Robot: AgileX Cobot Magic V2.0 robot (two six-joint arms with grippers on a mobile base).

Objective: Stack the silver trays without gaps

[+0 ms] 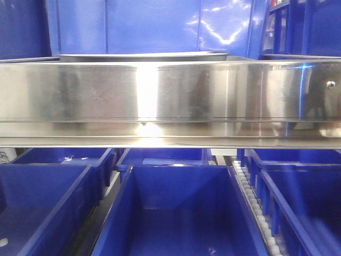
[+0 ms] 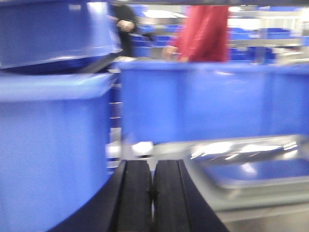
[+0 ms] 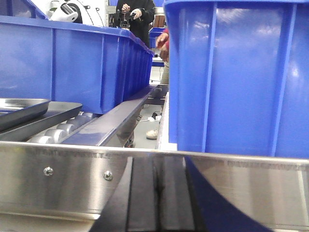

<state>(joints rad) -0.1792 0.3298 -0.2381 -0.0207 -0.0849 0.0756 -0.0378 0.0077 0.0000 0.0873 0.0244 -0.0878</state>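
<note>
A silver tray shows only as a thin rim above the steel shelf rail in the front view. In the blurred left wrist view, a silver tray lies flat just right of my left gripper, whose black fingers are pressed together with nothing between them. The right wrist view catches the corner of a silver tray at the far left on the upper shelf. My right gripper is shut and empty, low in front of the shelf rail, well right of that tray.
Deep blue bins fill the lower level, and more stand behind the tray. Blue bins hem the left gripper on the left and ahead. A roller track and blue bins lie beyond the rail. People stand behind.
</note>
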